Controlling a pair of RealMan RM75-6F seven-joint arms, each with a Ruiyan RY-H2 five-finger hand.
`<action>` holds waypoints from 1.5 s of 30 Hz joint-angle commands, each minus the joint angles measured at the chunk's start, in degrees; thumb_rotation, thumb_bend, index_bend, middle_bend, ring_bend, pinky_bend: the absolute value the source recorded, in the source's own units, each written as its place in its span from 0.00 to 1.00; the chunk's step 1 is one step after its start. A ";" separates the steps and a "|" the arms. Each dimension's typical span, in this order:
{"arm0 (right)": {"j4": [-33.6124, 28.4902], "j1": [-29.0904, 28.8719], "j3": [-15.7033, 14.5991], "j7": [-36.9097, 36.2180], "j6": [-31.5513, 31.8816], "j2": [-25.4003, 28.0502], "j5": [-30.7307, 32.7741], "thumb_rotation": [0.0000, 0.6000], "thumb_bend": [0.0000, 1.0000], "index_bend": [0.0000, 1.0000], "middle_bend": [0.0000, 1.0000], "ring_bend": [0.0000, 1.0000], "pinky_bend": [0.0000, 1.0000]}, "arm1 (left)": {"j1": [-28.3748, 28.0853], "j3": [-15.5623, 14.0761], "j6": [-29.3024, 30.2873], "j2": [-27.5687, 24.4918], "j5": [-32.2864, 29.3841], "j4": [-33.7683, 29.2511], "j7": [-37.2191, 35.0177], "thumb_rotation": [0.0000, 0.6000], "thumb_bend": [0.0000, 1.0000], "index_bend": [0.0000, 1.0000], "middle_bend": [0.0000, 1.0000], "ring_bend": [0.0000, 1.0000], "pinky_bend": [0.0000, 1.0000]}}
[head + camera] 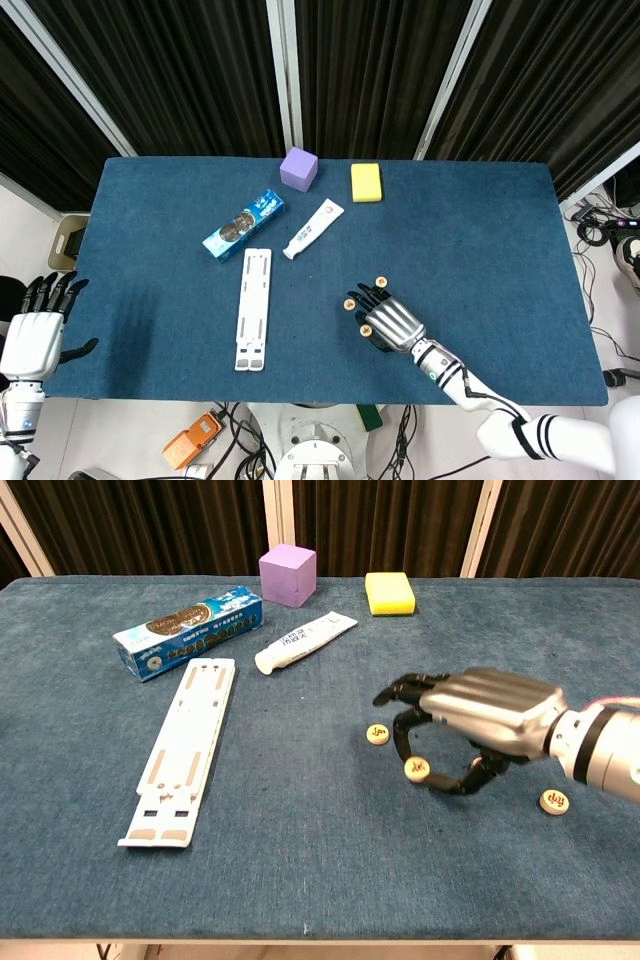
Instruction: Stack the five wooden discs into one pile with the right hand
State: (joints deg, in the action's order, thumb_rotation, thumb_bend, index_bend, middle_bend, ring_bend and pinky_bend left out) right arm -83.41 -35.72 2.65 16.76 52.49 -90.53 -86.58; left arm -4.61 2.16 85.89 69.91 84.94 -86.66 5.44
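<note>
My right hand [480, 720] hovers low over the blue cloth and pinches one wooden disc [417, 769] between a fingertip and the thumb, just above the table. A second disc [377, 735] lies just left of the fingers. A third disc [554, 801] lies by the wrist. In the head view the right hand [392, 322] shows the held disc [366, 330] at its left edge, another disc [349, 303] at its fingertips, and one disc [380, 281] beyond it. My left hand [35, 335] hangs open off the table's left side.
A white slotted stand [182, 748] lies to the left. A blue cookie box [188, 620], a white tube [304, 641], a purple cube [288, 575] and a yellow sponge [389, 592] sit further back. The table's front edge [320, 938] is near the hand.
</note>
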 commanded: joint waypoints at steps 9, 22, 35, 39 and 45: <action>1.76 -5.08 5.88 4.51 -4.51 -1.77 8.56 1.00 0.55 0.53 0.15 0.08 0.19 | -0.02 -0.02 -0.20 0.19 0.04 0.28 -0.23 1.00 0.00 0.15 0.07 0.00 0.00; 4.59 -7.58 6.00 5.91 -5.61 -4.43 12.53 1.00 0.55 0.52 0.15 0.08 0.19 | 0.21 -0.02 -0.24 -0.03 -0.24 0.31 -0.29 1.00 0.00 0.15 0.07 0.00 0.00; 5.52 -8.71 4.96 5.94 -5.61 -5.36 13.56 1.00 0.55 0.50 0.15 0.08 0.19 | 0.16 0.00 -0.74 0.08 -0.56 0.58 -0.40 1.00 0.00 0.15 0.08 0.00 0.00; 5.40 -8.87 4.69 6.01 -5.53 -5.30 13.89 1.00 0.55 0.47 0.15 0.08 0.19 | 0.15 0.01 -0.84 0.13 -0.61 0.71 -0.66 1.00 0.00 0.15 0.07 0.00 0.00; 4.95 -8.84 4.19 6.05 -5.03 -5.02 14.09 1.00 0.55 0.44 0.15 0.08 0.19 | 0.15 0.00 -0.87 0.18 -0.57 0.91 -0.82 1.00 0.00 0.15 0.07 0.00 0.00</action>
State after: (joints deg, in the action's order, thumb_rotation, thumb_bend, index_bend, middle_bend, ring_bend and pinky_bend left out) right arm -78.43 -44.57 6.88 22.84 47.42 -95.58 -72.53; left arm -4.46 2.15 85.02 70.09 84.37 -85.75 4.62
